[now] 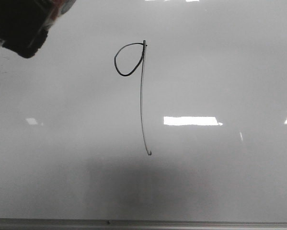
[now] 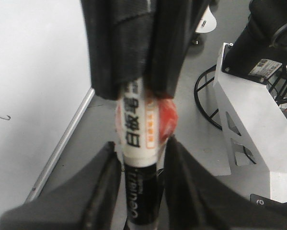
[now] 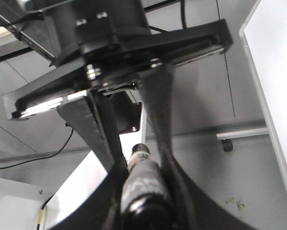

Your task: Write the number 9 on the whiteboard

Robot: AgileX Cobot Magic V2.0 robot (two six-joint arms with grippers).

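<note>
We are seeing the number 9 drawn on the whiteboard. Our left hand is gripping a marker. Our right hand is clamping a dark cylinder.

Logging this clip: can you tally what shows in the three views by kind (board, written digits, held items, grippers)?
Whiteboard: 1
Written digit, the number 9: 1
Marker, between the left jaws: 1
Dark cylinder, kind unclear, between the right jaws: 1
Grippers: 2, the left gripper and the right gripper
Total: 6
</note>
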